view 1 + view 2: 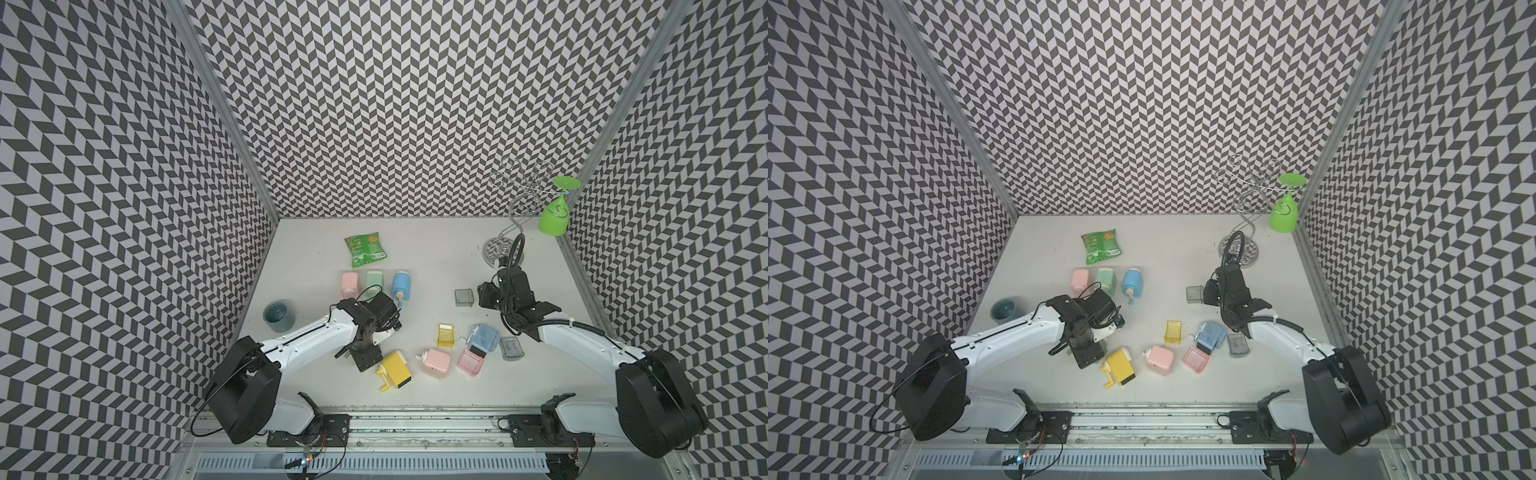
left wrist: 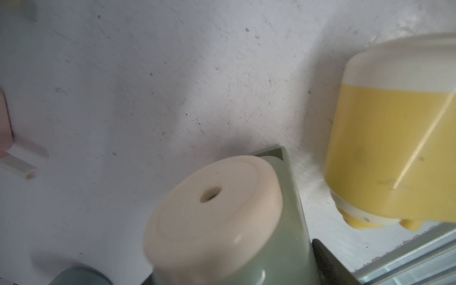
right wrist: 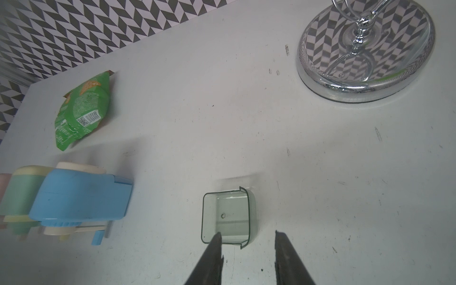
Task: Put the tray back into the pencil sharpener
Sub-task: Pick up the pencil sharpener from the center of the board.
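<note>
While this looks like the pick-up step, both top views show your right end effector (image 1: 478, 296) just beside the clear green tray (image 1: 464, 297), on the surface (image 1: 415, 257) near the chrome stand (image 1: 495, 250). Left wrist: a green sharpener (image 2: 222, 222) sits between both fingers of the left end effector (image 1: 365, 358); clenched or not, you cannot tell. Right wrist: fingers (image 3: 209, 259) parted, empty, either side of a tray wall. Next: clamp, lift, align with the sharpener.

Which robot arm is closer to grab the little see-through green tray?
Right. The right gripper is open right at the clear green-tinted plastic tray, one finger overlapping its rim. The left arm is farther off.
</note>
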Robot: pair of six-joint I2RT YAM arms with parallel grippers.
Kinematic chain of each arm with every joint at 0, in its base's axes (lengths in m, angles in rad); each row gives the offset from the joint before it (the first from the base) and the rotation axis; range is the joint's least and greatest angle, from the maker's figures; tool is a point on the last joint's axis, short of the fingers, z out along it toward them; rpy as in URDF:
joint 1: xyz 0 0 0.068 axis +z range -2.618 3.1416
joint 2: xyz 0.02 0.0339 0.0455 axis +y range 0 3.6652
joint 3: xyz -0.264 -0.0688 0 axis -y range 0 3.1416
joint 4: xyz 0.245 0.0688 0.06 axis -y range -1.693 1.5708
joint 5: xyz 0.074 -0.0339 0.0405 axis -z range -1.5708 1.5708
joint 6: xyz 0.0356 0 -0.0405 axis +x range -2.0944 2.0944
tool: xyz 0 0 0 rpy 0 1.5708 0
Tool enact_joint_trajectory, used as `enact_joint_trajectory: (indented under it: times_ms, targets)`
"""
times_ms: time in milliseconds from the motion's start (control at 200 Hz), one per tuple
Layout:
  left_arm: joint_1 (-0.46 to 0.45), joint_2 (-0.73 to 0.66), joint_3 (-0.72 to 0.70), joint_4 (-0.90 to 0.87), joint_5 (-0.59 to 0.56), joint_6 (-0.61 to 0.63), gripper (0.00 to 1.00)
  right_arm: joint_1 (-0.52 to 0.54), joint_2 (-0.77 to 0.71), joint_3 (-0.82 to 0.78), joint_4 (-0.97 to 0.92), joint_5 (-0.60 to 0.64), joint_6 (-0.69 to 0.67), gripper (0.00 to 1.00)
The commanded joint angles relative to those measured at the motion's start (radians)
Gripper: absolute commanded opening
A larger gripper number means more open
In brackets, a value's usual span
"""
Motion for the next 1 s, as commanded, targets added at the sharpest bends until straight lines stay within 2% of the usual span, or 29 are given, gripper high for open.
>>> enact_joint_trajectory:
  times_ms: [0,160,290,391,591,676,831,996]
  targets:
    - [0.005,0.014,-0.007,0.061,0.004,0.002,0.68,-0.008,-0.032,-0.002,0.047,-0.008,-0.006,0.36]
    - [0.005,0.022,0.001,0.064,0.006,0.014,0.66,-0.01,-0.042,-0.006,0.044,-0.008,-0.003,0.36]
    - [0.006,0.011,-0.001,0.069,-0.011,0.032,0.56,-0.009,-0.047,-0.011,0.047,-0.009,-0.001,0.36]
    - [0.005,-0.018,-0.012,0.07,-0.03,0.062,0.44,-0.009,-0.047,-0.01,0.047,-0.01,0.0,0.36]
    - [0.005,-0.121,-0.045,0.073,-0.07,0.112,0.35,-0.01,-0.048,-0.012,0.048,-0.015,0.0,0.36]
    - [0.007,-0.169,-0.036,0.063,-0.074,0.121,0.34,-0.009,-0.047,-0.01,0.047,-0.016,0.001,0.36]
    - [0.006,-0.234,0.052,0.0,-0.015,0.143,0.29,-0.009,-0.046,-0.013,0.048,-0.016,0.0,0.36]
    - [-0.026,-0.226,0.225,-0.023,0.062,0.247,0.27,-0.01,-0.039,-0.021,0.061,-0.01,-0.003,0.36]
